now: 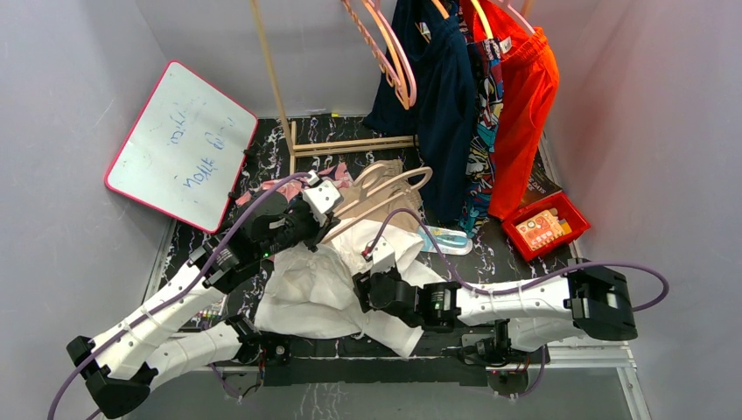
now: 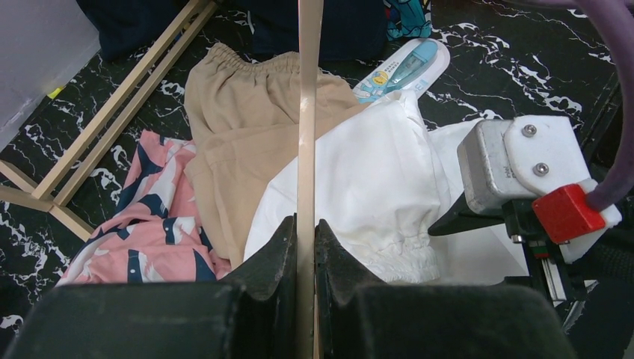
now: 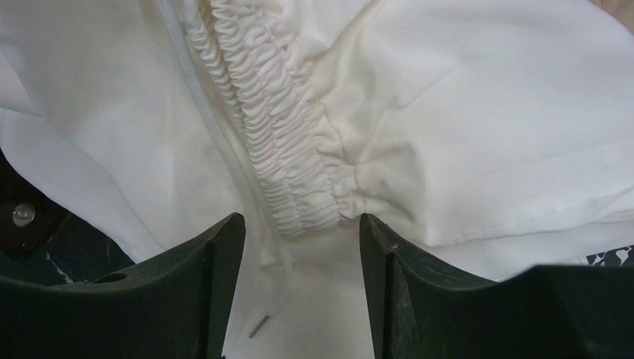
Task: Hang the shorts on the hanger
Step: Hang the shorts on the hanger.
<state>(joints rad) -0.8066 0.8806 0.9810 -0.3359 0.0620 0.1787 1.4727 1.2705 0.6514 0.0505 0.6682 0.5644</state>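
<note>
The white shorts (image 1: pixel 319 289) lie crumpled on the black marbled table between the two arms. My left gripper (image 2: pixel 306 228) is shut on a thin arm of the beige hanger (image 2: pixel 309 112), which runs straight up the left wrist view above the shorts (image 2: pixel 374 179). From above, the hanger (image 1: pixel 385 186) rests over the tan shorts, with the left gripper (image 1: pixel 325 210) at its near end. My right gripper (image 3: pixel 303 224) stands open over the shorts, its fingers on either side of the end of the gathered waistband (image 3: pixel 284 134). The drawstring (image 3: pixel 196 97) trails down between them.
Tan shorts (image 2: pixel 247 112) and a pink patterned garment (image 2: pixel 149 224) lie behind the white shorts. A packaged toothbrush (image 2: pixel 404 67) lies to the right of them. A wooden rack (image 1: pixel 350 144) holds pink hangers (image 1: pixel 389 52) and hung clothes (image 1: pixel 490 96). A whiteboard (image 1: pixel 179 144) leans at left; a red box (image 1: pixel 547 226) sits at right.
</note>
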